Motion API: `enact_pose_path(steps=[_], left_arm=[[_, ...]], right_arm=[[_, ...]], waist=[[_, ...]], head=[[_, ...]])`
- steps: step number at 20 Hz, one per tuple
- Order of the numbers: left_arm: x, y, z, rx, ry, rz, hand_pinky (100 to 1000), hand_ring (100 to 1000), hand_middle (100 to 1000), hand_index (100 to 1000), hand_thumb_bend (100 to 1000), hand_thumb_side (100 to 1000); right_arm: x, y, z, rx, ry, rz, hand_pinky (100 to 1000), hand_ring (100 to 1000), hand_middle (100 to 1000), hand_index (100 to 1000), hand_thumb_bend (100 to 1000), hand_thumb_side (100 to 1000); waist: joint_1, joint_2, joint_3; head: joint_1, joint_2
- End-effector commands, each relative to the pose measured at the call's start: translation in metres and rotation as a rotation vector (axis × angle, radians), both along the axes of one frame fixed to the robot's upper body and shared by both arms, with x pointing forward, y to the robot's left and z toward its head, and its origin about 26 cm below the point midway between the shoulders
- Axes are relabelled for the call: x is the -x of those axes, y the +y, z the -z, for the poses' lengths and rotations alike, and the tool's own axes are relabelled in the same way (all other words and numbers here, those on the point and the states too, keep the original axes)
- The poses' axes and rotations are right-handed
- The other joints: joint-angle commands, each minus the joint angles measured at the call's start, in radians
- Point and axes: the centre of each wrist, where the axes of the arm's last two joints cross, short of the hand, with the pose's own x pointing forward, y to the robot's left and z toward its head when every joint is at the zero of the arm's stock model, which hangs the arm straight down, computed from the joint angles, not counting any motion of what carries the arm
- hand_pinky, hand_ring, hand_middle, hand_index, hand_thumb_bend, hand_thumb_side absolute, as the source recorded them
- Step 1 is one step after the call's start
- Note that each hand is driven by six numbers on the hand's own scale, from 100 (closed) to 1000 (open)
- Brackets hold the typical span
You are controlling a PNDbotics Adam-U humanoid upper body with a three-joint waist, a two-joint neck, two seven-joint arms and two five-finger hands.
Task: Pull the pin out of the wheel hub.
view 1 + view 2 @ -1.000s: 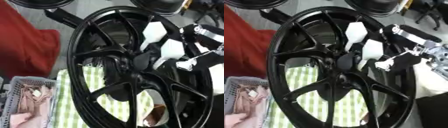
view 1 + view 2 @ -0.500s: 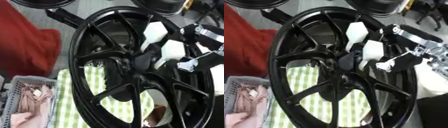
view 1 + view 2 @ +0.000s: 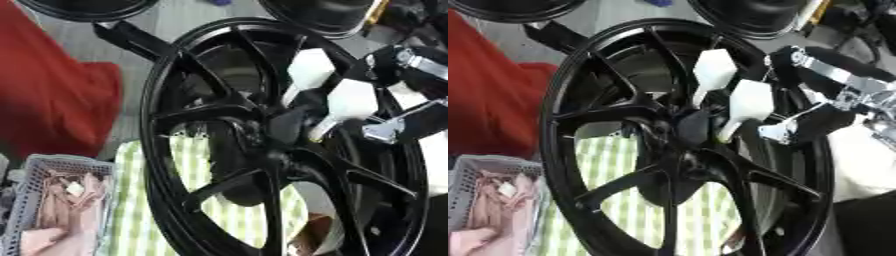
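Note:
A large black spoked wheel (image 3: 614, 105) stands nearly upright and fills the middle of both views. Its hub (image 3: 686, 152) lies at the centre where the spokes meet. My right hand (image 3: 750, 102), black and silver, comes in from the right and reaches through the rim, its tip at a white-headed pin just right of the hub. I cannot make out whether the hand holds anything. My left hand shows in neither view.
A green-and-white checked cloth (image 3: 140, 210) lies under the wheel. A grey mesh basket (image 3: 52, 200) with pinkish items sits at lower left, a red cloth (image 3: 52, 100) at left. Two more black wheels (image 3: 79, 7) (image 3: 324, 12) stand at the top edge.

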Motion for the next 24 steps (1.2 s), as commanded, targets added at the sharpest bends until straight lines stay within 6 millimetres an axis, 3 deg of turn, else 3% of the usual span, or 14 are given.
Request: enact_pose_path(steps=[1,7,24], left_arm=[[0.003,0.002,-0.006,-0.010,-0.020,-0.003,1000,669,635,852,100,710],[0.003,0.002,-0.006,-0.010,-0.019,-0.005,1000,668,636,852,100,710],[0.007,0.012,-0.001,-0.016,-0.008,-0.058,1000,667,637,852,100,706]], right_arm=[[0.004,-0.003,-0.020,0.023,-0.036,0.002,284,401,100,231,305,100],[0.005,-0.006,-0.031,0.001,-0.047,-0.001,253,400,100,235,313,100],[0.036,-0.035,-0.108,-0.202,-0.237,0.131,212,408,100,239,308,100]], waist=[[0.007,-0.029,-0.004],[0.007,-0.031,-0.010],[0.027,-0.040,-0.098]], head=[[0.003,-0.015],[0.007,-0.015],[0.071,0.025]])
